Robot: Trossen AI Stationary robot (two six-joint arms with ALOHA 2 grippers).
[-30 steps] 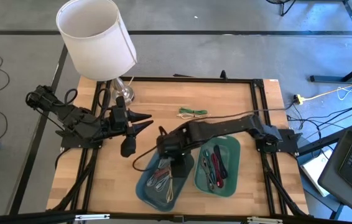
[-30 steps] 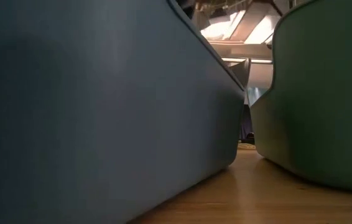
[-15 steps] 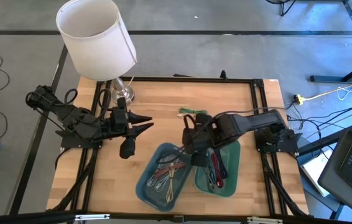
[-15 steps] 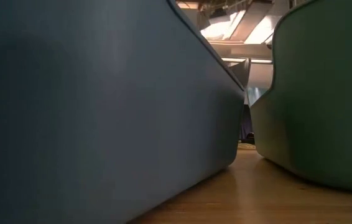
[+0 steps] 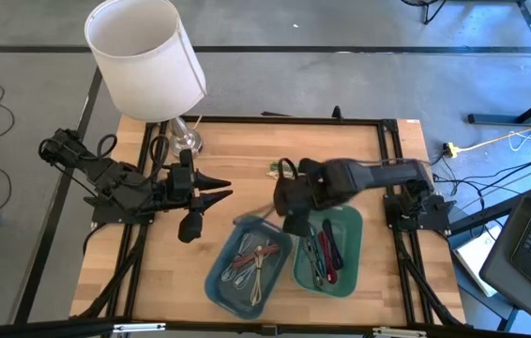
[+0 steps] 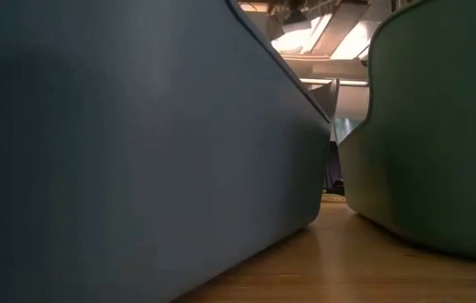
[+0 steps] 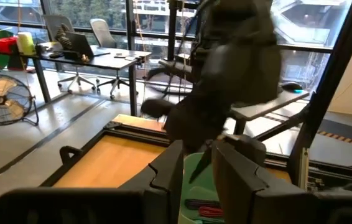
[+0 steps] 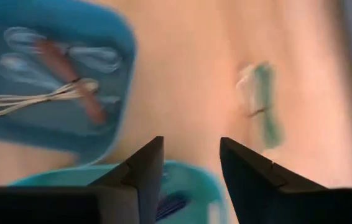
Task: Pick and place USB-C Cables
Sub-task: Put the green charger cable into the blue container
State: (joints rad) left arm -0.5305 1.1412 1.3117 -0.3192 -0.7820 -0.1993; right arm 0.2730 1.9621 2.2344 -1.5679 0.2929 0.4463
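USB-C cables (image 5: 251, 263), seen from above: grey, beige and brown bundles in the blue tray (image 5: 217, 282), red and dark ones in the green tray (image 5: 348, 225), one green bundle (image 5: 274, 170) loose on the table (image 5: 144, 272), mostly hidden under the right arm. Right gripper (image 5: 287, 199) above the trays' far ends; left gripper (image 5: 220, 185) parked well left.

Low view: only the two tray walls.

Left wrist: fingers (image 7: 166, 168) slightly apart, empty.

Right wrist: fingers (image 8: 145, 165) spread, holding nothing, green cable (image 8: 260, 102) beyond.
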